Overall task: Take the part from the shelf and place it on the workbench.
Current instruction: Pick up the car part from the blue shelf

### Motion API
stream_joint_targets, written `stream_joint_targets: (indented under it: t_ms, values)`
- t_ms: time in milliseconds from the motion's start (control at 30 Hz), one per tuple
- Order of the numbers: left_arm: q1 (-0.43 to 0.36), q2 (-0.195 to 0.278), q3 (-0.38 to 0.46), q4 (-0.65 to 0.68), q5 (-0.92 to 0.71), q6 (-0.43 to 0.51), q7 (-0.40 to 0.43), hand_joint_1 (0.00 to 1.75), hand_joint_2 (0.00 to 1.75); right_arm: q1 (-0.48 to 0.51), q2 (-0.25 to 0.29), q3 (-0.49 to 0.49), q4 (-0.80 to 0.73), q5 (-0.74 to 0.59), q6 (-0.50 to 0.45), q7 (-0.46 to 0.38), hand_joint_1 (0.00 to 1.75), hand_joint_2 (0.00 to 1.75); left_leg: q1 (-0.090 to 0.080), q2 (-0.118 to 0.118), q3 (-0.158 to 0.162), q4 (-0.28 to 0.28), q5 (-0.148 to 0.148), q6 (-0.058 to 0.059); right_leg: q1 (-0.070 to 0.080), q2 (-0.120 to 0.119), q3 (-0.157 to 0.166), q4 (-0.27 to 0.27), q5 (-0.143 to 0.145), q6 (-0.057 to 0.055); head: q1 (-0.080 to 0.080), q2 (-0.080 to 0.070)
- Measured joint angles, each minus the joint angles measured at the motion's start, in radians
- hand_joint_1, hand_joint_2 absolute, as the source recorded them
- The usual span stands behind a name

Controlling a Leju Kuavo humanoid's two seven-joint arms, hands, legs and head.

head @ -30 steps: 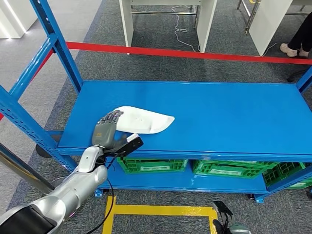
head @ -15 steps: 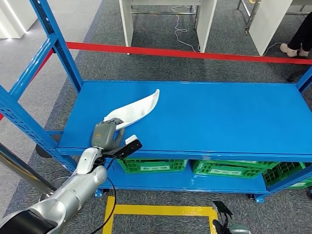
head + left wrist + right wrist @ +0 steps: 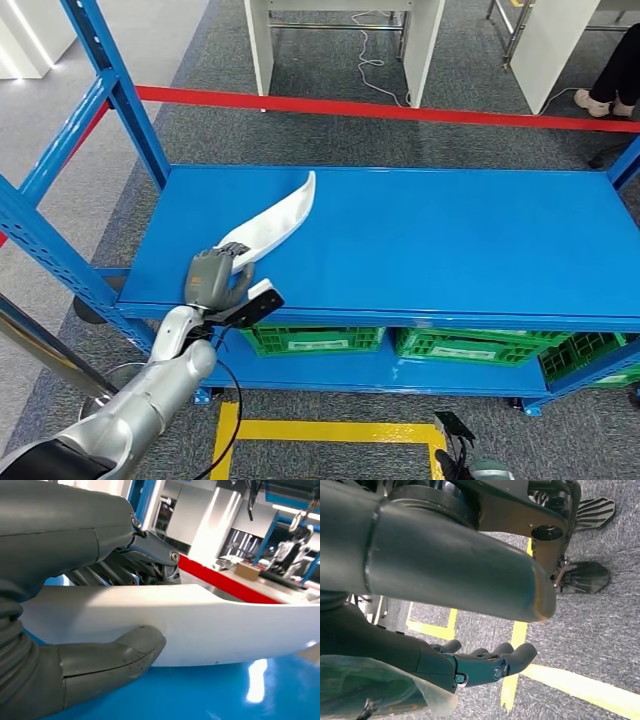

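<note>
The left hand (image 3: pixel 213 277) is gripping one end of the long, curved white plastic part (image 3: pixel 273 220), thumb under it and fingers over it, tilting it up off the blue metal shelf (image 3: pixel 453 240). The right hand (image 3: pixel 486 664) is hanging over grey carpet with yellow floor lines (image 3: pixel 561 680), fingers loosely extended and holding nothing.

A second ago the white part (image 3: pixel 274 218) lay flat on the blue shelf (image 3: pixel 453 240) under the left hand (image 3: pixel 211 277). Now the hand grips its near end and has tilted it up, far tip raised.
</note>
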Motion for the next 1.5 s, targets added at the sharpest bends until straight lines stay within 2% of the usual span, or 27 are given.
stream_joint_targets:
  t_ms: [100, 267, 433, 600, 733, 800, 867, 900, 933, 1000, 1033, 1067, 1100, 1133, 1167, 1200, 1233, 1267, 1333, 1367, 1400, 1433, 1500]
  values:
    - [0.035, -0.018, 0.059, -0.042, 0.071, 0.000, -0.096, 1.75, 1.75, 0.001, 0.000, 0.001, 0.000, -0.003, -0.002, -0.004, 0.00, 0.00, 0.000, 0.000, 0.000, 0.000, 0.000, 0.000, 0.000, 0.000, 0.000, 0.000, 0.000, 0.000, 0.000, 0.000]
    - [0.111, -0.045, 0.102, -0.218, 0.230, 0.000, -0.114, 1.75, 1.75, 0.008, 0.000, 0.001, 0.001, -0.017, -0.012, -0.007, 0.00, 0.00, 0.000, 0.000, -0.001, 0.000, 0.000, 0.000, 0.000, 0.000, -0.001, 0.000, 0.000, 0.000, 0.000, 0.000]
    - [0.169, -0.050, 0.090, -0.420, 0.433, 0.000, -0.118, 1.75, 1.75, 0.019, 0.000, 0.000, 0.001, -0.026, -0.018, -0.011, 0.00, 0.00, 0.000, 0.000, -0.001, 0.000, 0.000, 0.000, 0.000, 0.000, -0.001, 0.000, 0.000, 0.000, 0.000, 0.000]
    - [0.192, -0.049, 0.076, -0.513, 0.464, -0.002, -0.119, 1.75, 1.75, 0.022, 0.000, -0.001, 0.001, -0.027, -0.020, -0.013, 0.00, 0.00, 0.000, 0.000, -0.001, 0.000, 0.000, 0.000, 0.000, 0.000, -0.001, 0.000, 0.000, 0.000, 0.000, 0.000]
    - [0.221, -0.036, 0.043, -0.601, 0.605, -0.003, -0.120, 1.75, 1.75, 0.028, 0.000, -0.002, 0.001, -0.045, -0.050, -0.040, 0.00, 0.00, 0.000, 0.000, -0.001, 0.000, 0.000, 0.000, 0.000, 0.000, -0.001, 0.000, 0.000, 0.000, 0.000, 0.000]
    - [0.247, -0.021, 0.022, -0.669, 0.672, -0.009, -0.120, 1.75, 1.75, 0.033, 0.002, -0.012, 0.000, -0.084, -0.109, -0.100, 0.00, 0.00, -0.004, 0.000, -0.002, 0.001, 0.003, 0.008, -0.005, 0.000, 0.001, -0.010, 0.008, 0.009, 0.000, 0.000]
    - [0.282, -0.006, 0.009, -0.744, 0.712, -0.024, -0.121, 1.75, 1.75, 0.034, 0.002, -0.035, -0.006, -0.138, -0.191, -0.192, 0.00, 0.00, -0.002, 0.003, 0.012, -0.035, 0.027, 0.031, -0.009, 0.000, 0.002, -0.025, 0.010, 0.019, -0.001, 0.000]
    - [0.299, 0.000, 0.005, -0.779, 0.720, -0.032, -0.121, 1.75, 1.75, 0.032, 0.001, -0.049, -0.010, -0.162, -0.228, -0.235, 0.00, 0.00, 0.001, 0.005, 0.021, -0.060, 0.042, 0.042, -0.008, 0.001, -0.006, -0.014, -0.002, 0.019, 0.000, 0.000]
    - [0.317, 0.006, 0.001, -0.812, 0.723, -0.040, -0.122, 1.75, 1.75, 0.030, -0.001, -0.061, -0.015, -0.182, -0.256, -0.272, 0.00, 0.00, 0.004, 0.008, 0.029, -0.082, 0.053, 0.049, -0.007, 0.001, -0.024, 0.019, -0.023, 0.018, 0.003, 0.000]
    - [0.353, 0.017, -0.003, -0.863, 0.724, -0.061, -0.122, 1.75, 1.75, 0.027, -0.007, -0.084, -0.023, -0.212, -0.286, -0.321, 0.00, 0.00, 0.005, 0.012, 0.030, -0.092, 0.060, 0.051, -0.009, 0.000, -0.086, 0.141, -0.071, 0.022, 0.007, 0.000]
    - [0.371, 0.022, -0.004, -0.880, 0.726, -0.076, -0.122, 1.75, 1.75, 0.027, -0.013, -0.094, -0.027, -0.227, -0.292, -0.337, 0.00, 0.00, 0.006, 0.012, 0.029, -0.090, 0.059, 0.049, -0.011, 0.000, -0.117, 0.197, -0.081, 0.027, 0.007, 0.000]
    - [0.388, 0.027, -0.004, -0.893, 0.729, -0.091, -0.122, 1.75, 1.75, 0.027, -0.019, -0.104, -0.030, -0.241, -0.294, -0.348, 0.00, 0.00, 0.009, 0.012, 0.029, -0.087, 0.058, 0.046, -0.015, -0.001, -0.136, 0.225, -0.073, 0.033, 0.007, 0.000]
    - [0.402, 0.031, -0.005, -0.903, 0.731, -0.103, -0.122, 1.75, 1.75, 0.028, -0.026, -0.112, -0.033, -0.253, -0.295, -0.356, 0.00, 0.00, 0.013, 0.012, 0.028, -0.081, 0.054, 0.040, -0.019, -0.001, -0.139, 0.214, -0.046, 0.040, 0.007, 0.000]
    - [0.413, 0.035, -0.006, -0.912, 0.733, -0.111, -0.122, 1.75, 1.75, 0.027, -0.031, -0.120, -0.036, -0.261, -0.294, -0.361, 0.00, 0.00, 0.020, 0.011, 0.027, -0.069, 0.046, 0.030, -0.026, -0.003, -0.124, 0.165, -0.004, 0.049, 0.008, 0.000]
    - [0.421, 0.038, -0.007, -0.919, 0.735, -0.116, -0.122, 1.75, 1.75, 0.027, -0.035, -0.125, -0.039, -0.266, -0.294, -0.365, 0.00, 0.00, 0.025, 0.010, 0.021, -0.052, 0.036, 0.016, -0.030, -0.003, -0.105, 0.111, 0.023, 0.060, 0.008, 0.000]
    - [0.425, 0.041, -0.008, -0.926, 0.736, -0.118, -0.122, 1.75, 1.75, 0.025, -0.036, -0.129, -0.040, -0.269, -0.294, -0.367, 0.00, 0.00, 0.028, 0.008, 0.011, -0.030, 0.025, 0.002, -0.033, -0.003, -0.087, 0.066, 0.041, 0.067, 0.014, 0.000]
    - [0.428, 0.043, -0.008, -0.933, 0.736, -0.119, -0.122, 1.75, 1.75, 0.024, -0.036, -0.133, -0.041, -0.271, -0.293, -0.368, 0.00, 0.00, 0.027, 0.007, -0.003, -0.007, 0.017, -0.010, -0.036, -0.001, -0.081, 0.044, 0.046, 0.064, 0.018, 0.000]
    - [0.431, 0.045, -0.008, -0.939, 0.737, -0.121, -0.121, 1.75, 1.75, 0.023, -0.036, -0.136, -0.042, -0.272, -0.294, -0.370, 0.00, 0.00, 0.025, 0.005, -0.017, 0.009, 0.014, -0.018, -0.035, 0.001, -0.086, 0.047, 0.037, 0.056, 0.019, 0.000]
    - [0.438, 0.048, -0.009, -0.949, 0.737, -0.124, -0.121, 1.75, 1.75, 0.025, -0.036, -0.141, -0.044, -0.283, -0.296, -0.386, 0.00, 0.00, 0.023, 0.004, -0.035, 0.019, 0.019, -0.026, -0.034, 0.003, -0.104, 0.064, 0.041, 0.029, 0.014, 0.000]
    - [0.442, 0.050, -0.009, -0.952, 0.736, -0.125, -0.121, 1.75, 1.75, 0.026, -0.036, -0.145, -0.045, -0.297, -0.299, -0.409, 0.00, 0.00, 0.024, 0.005, -0.039, 0.021, 0.014, -0.027, -0.033, 0.003, -0.111, 0.067, 0.044, 0.021, 0.010, 0.000]
    - [0.450, 0.052, -0.009, -0.957, 0.731, -0.121, -0.121, 1.75, 1.75, 0.029, -0.034, -0.148, -0.049, -0.311, -0.302, -0.446, 0.00, 0.00, 0.025, 0.005, -0.045, 0.035, -0.003, -0.027, -0.032, 0.003, -0.118, 0.069, 0.048, 0.012, 0.008, 0.000]
    - [0.467, 0.052, -0.005, -0.969, 0.717, -0.108, -0.121, 1.75, 1.75, 0.038, -0.030, -0.151, -0.054, -0.322, -0.303, -0.503, 0.00, 0.00, 0.025, 0.005, -0.055, 0.068, -0.036, -0.026, -0.031, 0.002, -0.123, 0.068, 0.052, 0.003, 0.004, 0.000]
    - [0.538, 0.053, 0.020, -1.030, 0.679, -0.061, -0.122, 1.75, 1.75, 0.084, -0.011, -0.154, -0.067, -0.326, -0.297, -0.676, 0.00, 0.00, 0.019, 0.006, -0.087, 0.188, -0.126, -0.019, -0.023, 0.000, -0.132, 0.066, 0.060, -0.012, -0.001, 0.000]
